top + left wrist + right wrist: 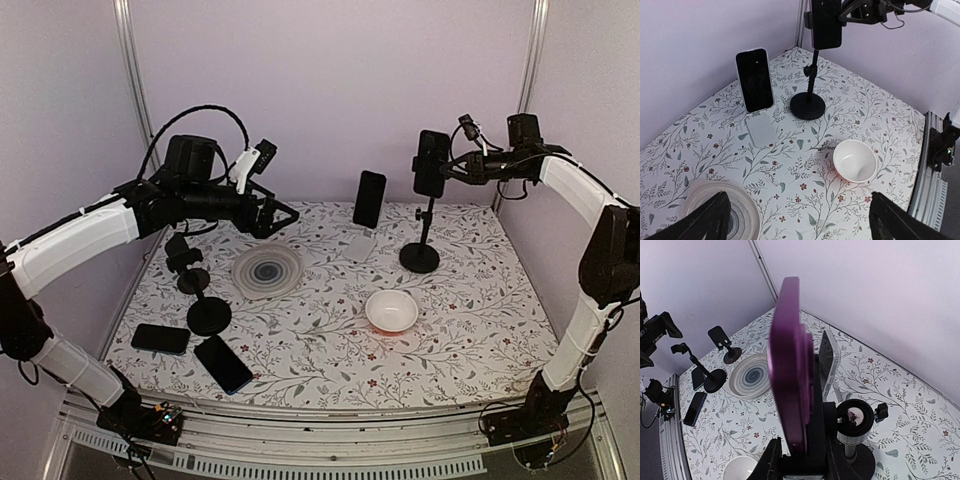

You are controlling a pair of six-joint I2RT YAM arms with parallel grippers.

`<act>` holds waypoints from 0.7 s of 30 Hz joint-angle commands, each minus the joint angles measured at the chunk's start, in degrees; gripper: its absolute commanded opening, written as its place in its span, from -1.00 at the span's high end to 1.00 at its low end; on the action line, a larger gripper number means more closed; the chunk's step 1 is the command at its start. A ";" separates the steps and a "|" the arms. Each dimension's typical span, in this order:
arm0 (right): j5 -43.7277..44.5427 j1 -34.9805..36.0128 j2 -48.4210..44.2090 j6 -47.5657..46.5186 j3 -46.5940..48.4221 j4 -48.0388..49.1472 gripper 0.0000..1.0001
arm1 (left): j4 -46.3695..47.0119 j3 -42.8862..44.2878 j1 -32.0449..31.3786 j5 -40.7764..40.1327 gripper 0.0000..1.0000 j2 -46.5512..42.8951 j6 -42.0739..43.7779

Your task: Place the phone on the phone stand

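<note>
A: Where is the phone (pixel 790 365) right now?

B: Up in the air at the far right, upright, pinched by the right hand (pixel 801 460). It sits at the top of the black pole stand (pixel 419 255), whose round base rests on the tabletop (pixel 470 330).

A: Seated in the holder, then?

B: I can't tell. In the right wrist view the stand's head shows just behind the phone's lower part. Whether the phone's back touches the cradle is hidden.

A: So what makes this step go well?

B: I'd keep the phone vertical and square to the holder and ease it in slowly. Let go only once the stand clearly carries it. The pole is thin and the base small (a sideways shove could tip it, I'd guess), so press along the holder's line, not across it.

A: And the left hand (pixel 275 215)?

B: Spread wide, holding nothing, hovering above the grey plate (pixel 267 270), well apart from the work. No need for it here, I'd judge.

A: Anything nearby to mind?

B: A second phone (pixel 755 80) leans on a white stand (pixel 761 131) just beside the pole stand, and a white bowl (pixel 855 160) lies nearer the arms. Neither touches it.
</note>
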 commanded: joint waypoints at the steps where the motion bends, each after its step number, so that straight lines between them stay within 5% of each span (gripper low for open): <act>1: -3.29 -1.27 -4.66 -0.14 0.27 7.34 1.00 | 1.22 1.67 -0.01 -2.14 -0.94 1.14 -0.75; 11: -2.90 -1.75 -3.17 1.18 -2.32 8.19 0.80 | -3.75 4.57 -0.02 -11.12 -0.98 1.59 -4.81; 13: -2.57 -1.81 -3.09 1.49 -2.45 8.27 0.66 | -5.23 4.99 -0.02 -12.34 -0.98 1.28 -5.57; 16: -2.17 -1.92 -3.55 2.02 -2.30 8.28 0.14 | -7.27 4.79 -0.01 -13.88 -0.98 0.36 -7.15; 21: -0.25 -1.92 -6.23 2.01 -2.28 7.49 -0.25 | -14.14 5.42 -0.02 -19.81 -0.98 -1.61 -13.98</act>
